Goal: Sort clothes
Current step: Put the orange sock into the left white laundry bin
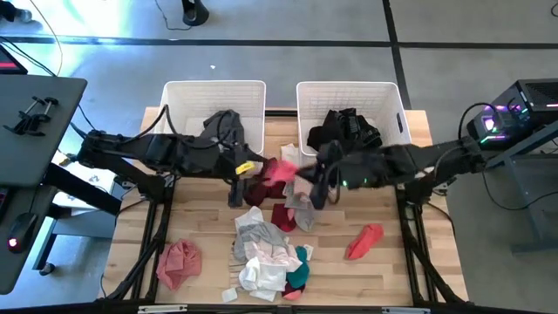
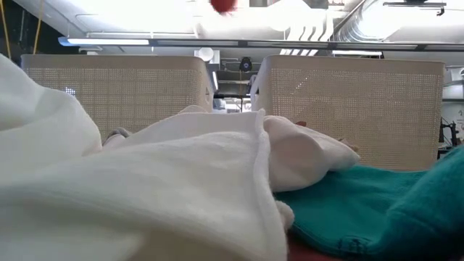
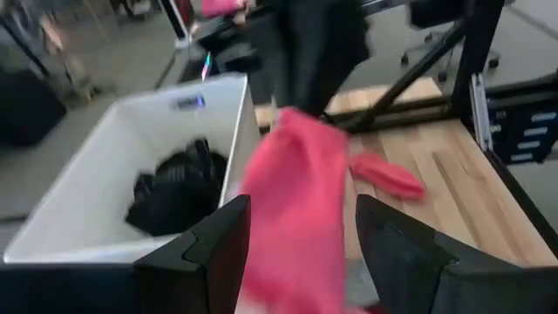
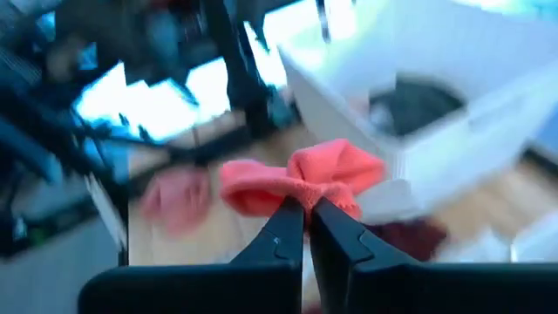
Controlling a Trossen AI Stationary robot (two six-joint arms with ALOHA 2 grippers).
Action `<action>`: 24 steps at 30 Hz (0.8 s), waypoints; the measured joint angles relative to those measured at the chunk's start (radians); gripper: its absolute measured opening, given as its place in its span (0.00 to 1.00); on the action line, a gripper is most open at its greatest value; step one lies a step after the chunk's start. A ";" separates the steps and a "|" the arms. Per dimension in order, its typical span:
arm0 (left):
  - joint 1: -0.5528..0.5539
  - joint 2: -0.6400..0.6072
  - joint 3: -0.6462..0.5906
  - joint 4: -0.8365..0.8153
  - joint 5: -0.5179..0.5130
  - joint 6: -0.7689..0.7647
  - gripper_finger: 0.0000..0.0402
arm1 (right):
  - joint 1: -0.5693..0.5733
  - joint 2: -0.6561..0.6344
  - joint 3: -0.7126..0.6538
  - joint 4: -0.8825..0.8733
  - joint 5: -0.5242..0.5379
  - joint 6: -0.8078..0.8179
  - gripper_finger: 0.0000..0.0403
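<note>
Two white slatted baskets at desk's far edge: left basket (image 1: 174, 94) with a grey-black garment (image 1: 224, 126), right basket (image 1: 392, 96) with black clothes (image 1: 344, 129). Remaining clothes on desk (image 1: 436, 262): mixed pile (image 1: 266, 249) of grey, white, teal near front centre; maroon pieces (image 1: 283, 214) just behind it; pink piece (image 1: 179, 262) front left; coral piece (image 1: 364, 242) front right, well apart from pile.

Right end effector (image 4: 305, 218) above desk centre, in front of right basket, pinched fully shut on a fold of a pink-coral garment (image 4: 301, 183), rest hanging slack either side. Left end effector (image 3: 301, 253) just beside it, part open, gripping nothing; the lifted garment hangs beyond its gap in its wrist view.

Handling, judged: all pieces light, limp, non-fragile; drape and bunch, no stiffness. Pinch on a raised fold or edge likely sufficient; risk of snagging a neighbour when taking from pile. White knit (image 2: 145, 196) shows ribbed texture; teal (image 2: 377, 210) looks fleecy. Baskets rigid plastic, rectangular.
</note>
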 joint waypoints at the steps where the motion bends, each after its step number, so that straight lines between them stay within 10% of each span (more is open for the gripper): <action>1: 0.000 0.001 0.000 0.018 0.000 0.018 0.49 | -0.020 0.004 0.000 0.052 -0.001 -0.027 0.00; 11: 0.011 0.007 0.000 0.059 -0.262 0.002 0.49 | -0.124 0.012 -0.002 0.285 -0.118 -0.182 0.00; 17: 0.039 0.015 0.000 0.058 -0.213 0.014 0.41 | -0.129 0.012 -0.002 0.285 -0.137 -0.187 0.00; 24: 0.079 0.022 0.000 0.040 -0.017 0.018 0.06 | -0.128 0.024 -0.002 0.283 -0.141 -0.187 0.02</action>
